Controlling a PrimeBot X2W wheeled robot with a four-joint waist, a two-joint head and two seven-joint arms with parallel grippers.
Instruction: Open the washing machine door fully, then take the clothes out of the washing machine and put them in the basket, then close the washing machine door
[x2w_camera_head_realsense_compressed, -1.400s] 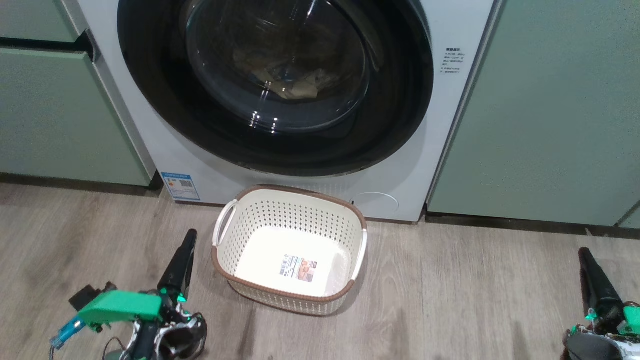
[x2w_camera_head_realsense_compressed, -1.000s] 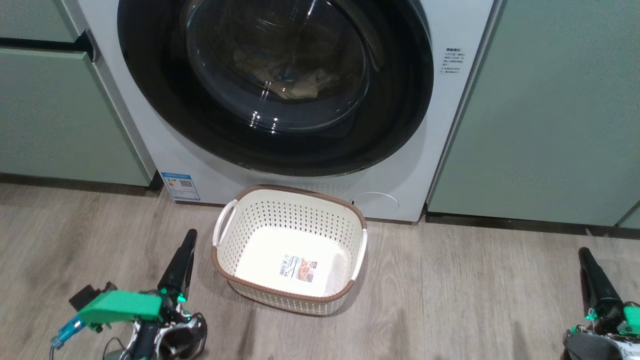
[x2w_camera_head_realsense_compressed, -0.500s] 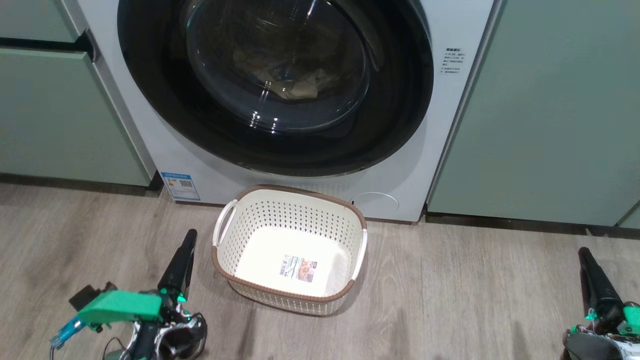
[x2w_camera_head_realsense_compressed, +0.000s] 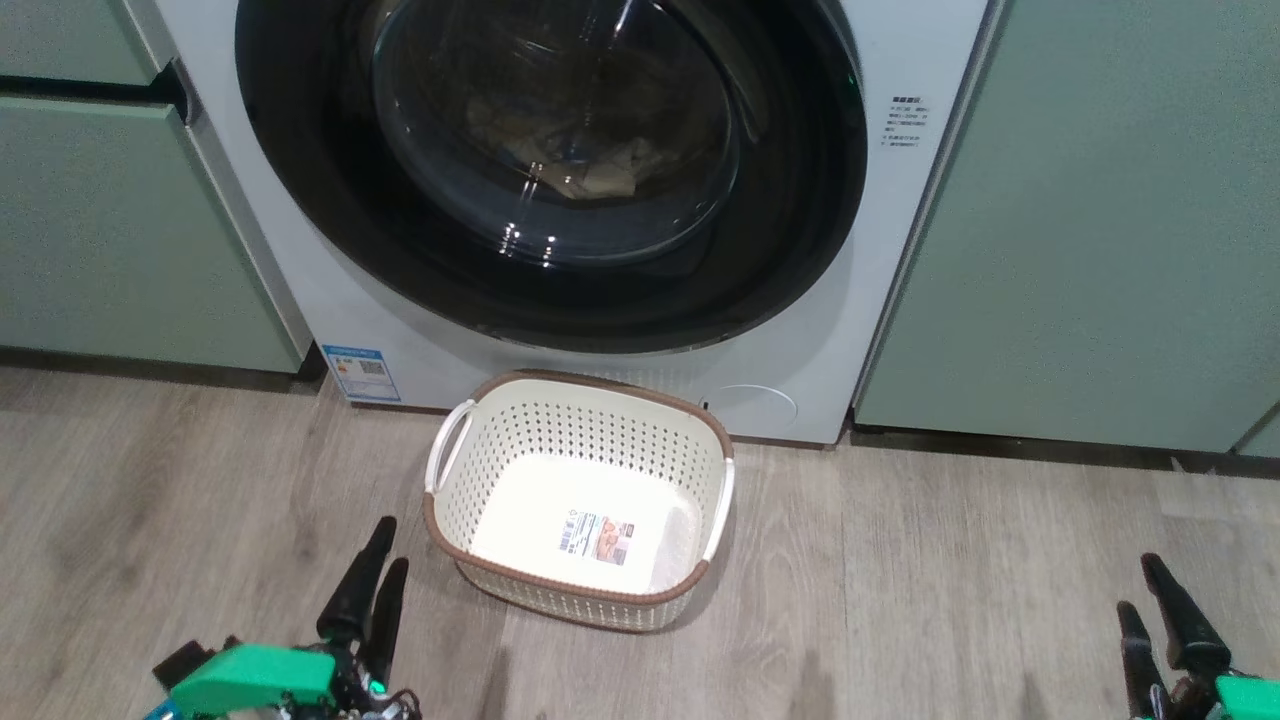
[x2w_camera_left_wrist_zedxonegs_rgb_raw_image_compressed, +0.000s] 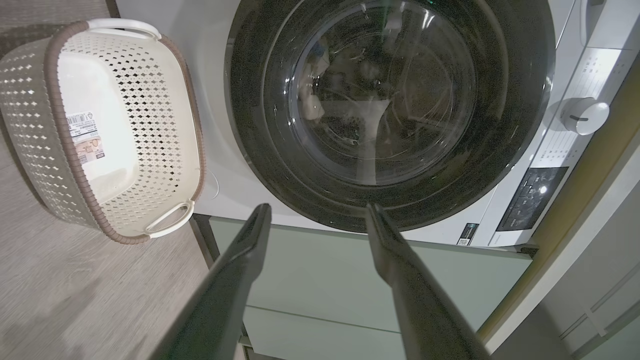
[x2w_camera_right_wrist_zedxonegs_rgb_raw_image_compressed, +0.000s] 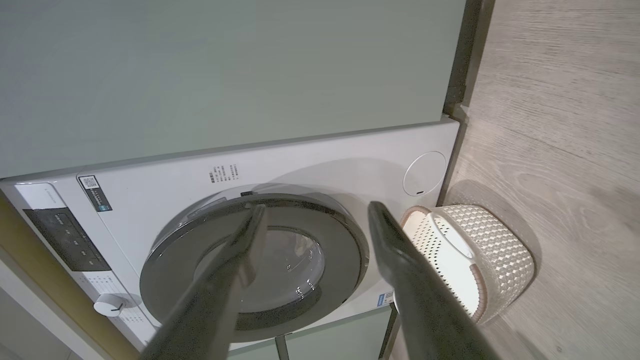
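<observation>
Door (x2w_camera_head_realsense_compressed: 300, 230) of the washer (x2w_camera_head_realsense_compressed: 900, 300) sits ajar. Clothes (x2w_camera_head_realsense_compressed: 590, 165) lie behind its glass, dim, prob. one heap. 1 basket (x2w_camera_head_realsense_compressed: 590, 430) stands on the grey wood floor (x2w_camera_head_realsense_compressed: 950, 560) right in front of the washer. Green cabinets (x2w_camera_head_realsense_compressed: 1100, 250) on both sides. 2 grippers low, short of the door: left gripper (x2w_camera_head_realsense_compressed: 392, 542) just beside the basket, right gripper (x2w_camera_head_realsense_compressed: 1137, 582) well apart. Both have fingers spread, holding nothing.
</observation>
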